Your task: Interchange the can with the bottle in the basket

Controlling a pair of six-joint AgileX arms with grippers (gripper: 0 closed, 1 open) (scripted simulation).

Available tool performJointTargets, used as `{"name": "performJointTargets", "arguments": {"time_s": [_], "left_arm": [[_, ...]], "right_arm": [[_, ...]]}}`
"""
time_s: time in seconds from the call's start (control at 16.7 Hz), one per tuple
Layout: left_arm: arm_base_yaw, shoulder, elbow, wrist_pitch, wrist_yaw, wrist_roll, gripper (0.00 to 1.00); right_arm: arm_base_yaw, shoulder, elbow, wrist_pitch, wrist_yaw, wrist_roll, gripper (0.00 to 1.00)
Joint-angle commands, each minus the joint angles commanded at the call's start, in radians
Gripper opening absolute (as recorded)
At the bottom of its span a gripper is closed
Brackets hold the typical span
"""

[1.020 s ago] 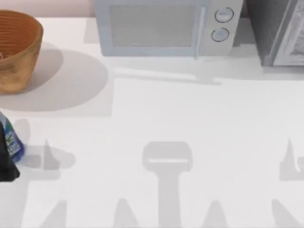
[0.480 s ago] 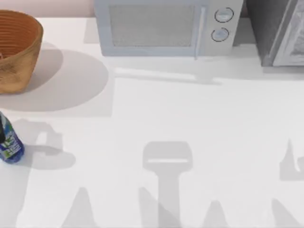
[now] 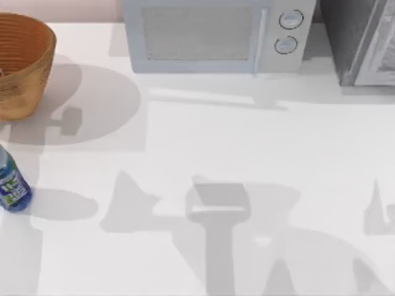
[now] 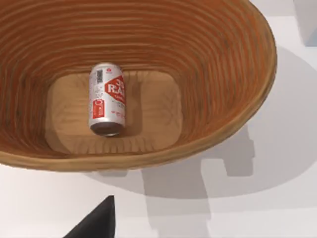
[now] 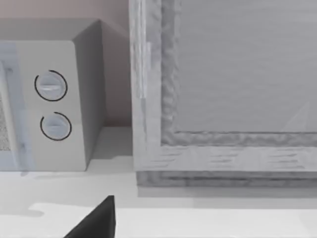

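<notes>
The blue bottle [image 3: 12, 185] stands upright on the table at the left edge, below the basket [image 3: 24, 58], with nothing touching it. In the left wrist view the wicker basket [image 4: 233, 74] lies just ahead, and the red-and-white can [image 4: 106, 99] rests on its side on the basket's floor. My left gripper [image 4: 153, 230] hovers in front of the basket's near rim, open and holding nothing; one dark fingertip [image 4: 99, 223] shows. My right gripper [image 5: 153, 230] is parked at the right, open, facing the grey cabinet, with one fingertip [image 5: 99, 223] showing.
A microwave [image 3: 213, 37] stands along the back edge at the middle. A grey cabinet [image 3: 361, 40] fills the back right corner. White tabletop [image 3: 234, 148] spreads between the bottle and the right side.
My left gripper was on the bottle at the left edge, let go of it and left the top view. The bottle stays standing. Arm shadows have shifted toward the basket.
</notes>
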Motion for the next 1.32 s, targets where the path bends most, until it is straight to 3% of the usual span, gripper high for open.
{"name": "performJointTargets", "arguments": {"time_s": [0.42, 0.72, 1.02, 1.32], "left_arm": [[0.073, 0.650, 0.639, -0.332, 0.076, 0.063, 1.00], [0.117, 1.014, 0.998, -0.518, 0.119, 0.099, 1.00], [0.144, 1.221, 1.201, -0.623, 0.143, 0.119, 1.00], [0.148, 1.250, 1.228, -0.637, 0.147, 0.121, 1.00]], "right_arm": [[0.000, 0.000, 0.000, 0.000, 0.000, 0.000, 1.00], [0.000, 0.000, 0.000, 0.000, 0.000, 0.000, 1.00], [0.000, 0.000, 0.000, 0.000, 0.000, 0.000, 1.00], [0.000, 0.000, 0.000, 0.000, 0.000, 0.000, 1.00]]}}
